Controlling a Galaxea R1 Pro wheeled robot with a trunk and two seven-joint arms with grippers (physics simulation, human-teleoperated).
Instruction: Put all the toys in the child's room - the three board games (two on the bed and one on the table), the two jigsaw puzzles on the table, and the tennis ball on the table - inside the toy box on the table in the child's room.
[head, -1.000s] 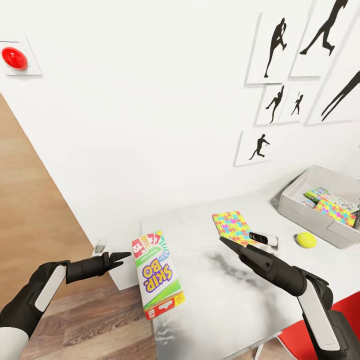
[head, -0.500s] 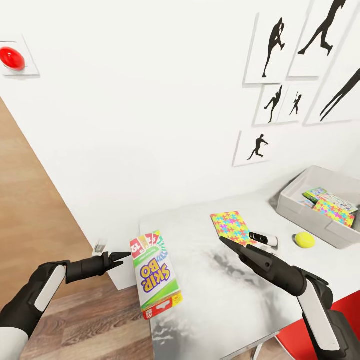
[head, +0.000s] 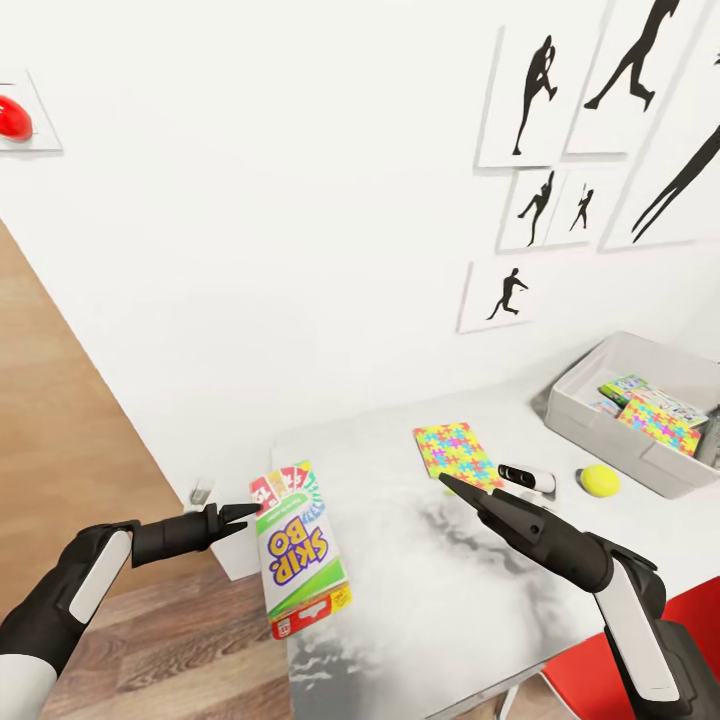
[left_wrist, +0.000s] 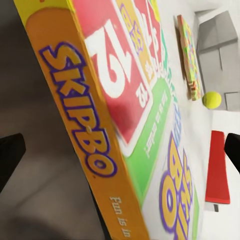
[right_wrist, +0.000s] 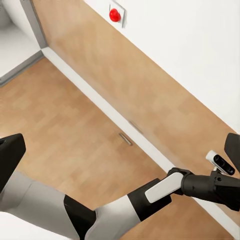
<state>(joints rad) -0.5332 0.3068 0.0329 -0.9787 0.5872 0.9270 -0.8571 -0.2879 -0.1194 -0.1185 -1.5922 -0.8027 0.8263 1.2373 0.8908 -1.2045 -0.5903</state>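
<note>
The yellow-green-red "SKIP BO" board game (head: 298, 548) lies at the table's (head: 430, 570) left corner, partly over the edge. My left gripper (head: 248, 516) is open, its tips at the box's left side; the left wrist view looks along the box (left_wrist: 125, 115). One jigsaw puzzle (head: 455, 452) lies flat mid-table. My right gripper (head: 447, 483) hovers open over the puzzle's near edge. The tennis ball (head: 600, 480) sits in front of the toy box (head: 590, 425), which holds another jigsaw (head: 658, 423) and a printed box (head: 625, 388).
The small black-and-white camera on my right wrist shows between the jigsaw and the ball. A red chair (head: 600, 680) stands under the table's near right side. The white wall with silhouette pictures (head: 540, 95) backs the table. Wood floor (head: 60, 430) lies to the left.
The whole picture has shifted slightly left, so the camera moved. Both arms keep their pose. The Skip Bo box now sits closer to my left fingertips.
</note>
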